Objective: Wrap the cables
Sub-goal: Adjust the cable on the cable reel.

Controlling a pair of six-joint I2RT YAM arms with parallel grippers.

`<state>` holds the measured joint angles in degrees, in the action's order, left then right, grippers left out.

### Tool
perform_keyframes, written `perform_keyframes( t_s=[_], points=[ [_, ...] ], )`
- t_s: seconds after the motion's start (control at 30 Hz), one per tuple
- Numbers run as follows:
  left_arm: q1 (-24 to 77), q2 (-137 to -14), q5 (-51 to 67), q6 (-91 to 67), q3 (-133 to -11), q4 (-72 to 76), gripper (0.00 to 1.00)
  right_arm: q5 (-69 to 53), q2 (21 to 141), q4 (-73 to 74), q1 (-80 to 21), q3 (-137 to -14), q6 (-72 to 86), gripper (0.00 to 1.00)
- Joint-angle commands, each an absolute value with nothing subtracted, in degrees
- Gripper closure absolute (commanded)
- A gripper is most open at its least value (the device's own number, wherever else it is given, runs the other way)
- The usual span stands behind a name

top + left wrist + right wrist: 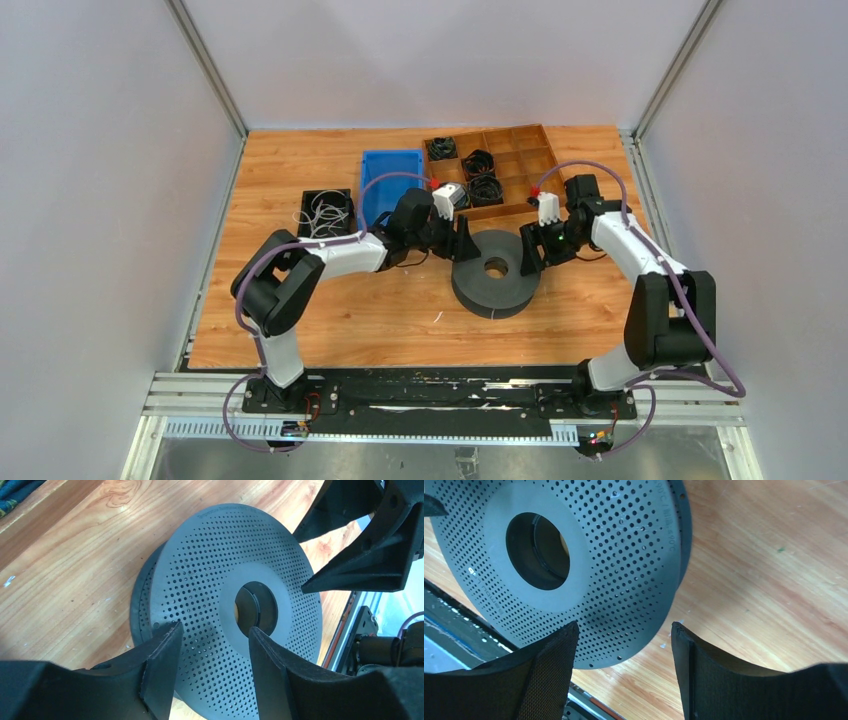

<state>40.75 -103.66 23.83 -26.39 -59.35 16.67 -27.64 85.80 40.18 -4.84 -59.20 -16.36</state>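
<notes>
The cables (322,212) are thin whitish wire loops lying in a black tray (306,200) at the left, apart from both grippers. A grey perforated spool (495,285) with a centre hole lies flat mid-table. My left gripper (463,243) hovers at its left rim, and in the left wrist view the left gripper (215,629) is open over the spool (210,570) with nothing between its fingers. My right gripper (530,250) hangs at the right rim. In the right wrist view the right gripper (624,625) is open above the spool (624,555) edge and bare wood.
A blue bin (388,170) stands behind the left arm. A wooden divided tray (525,150) at the back holds small black cable coils (485,188). The right gripper's fingers (370,545) show at the upper right of the left wrist view.
</notes>
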Motion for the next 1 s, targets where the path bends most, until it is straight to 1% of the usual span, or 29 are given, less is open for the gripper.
perform_keyframes(
  t_s=[0.0, 0.3, 0.53, 0.73, 0.97],
  points=[
    [41.18, -105.89, 23.37, -27.49, -59.82, 13.10, 0.45, -32.65, 88.02, 42.36, -4.04, -59.04, -14.03, 0.33],
    [41.48, -101.34, 23.90, -21.20, -55.35, 12.71, 0.47, -36.97, 93.78, 41.38, -4.17, -63.35, -13.45, 0.45],
    [41.66, -96.99, 25.80, -17.21, -50.53, 10.00, 0.47, -39.75, 99.71, 41.10, -7.11, -68.42, -14.73, 0.51],
    [42.11, -94.10, 29.47, -14.48, -48.49, 8.32, 0.47, -40.19, 106.29, 41.12, -10.32, -77.35, -14.76, 0.55],
    [44.99, -93.80, 32.37, -12.51, -48.04, 7.12, 0.48, -39.99, 113.16, 43.82, -12.33, -90.08, -15.61, 0.56]
  ],
)
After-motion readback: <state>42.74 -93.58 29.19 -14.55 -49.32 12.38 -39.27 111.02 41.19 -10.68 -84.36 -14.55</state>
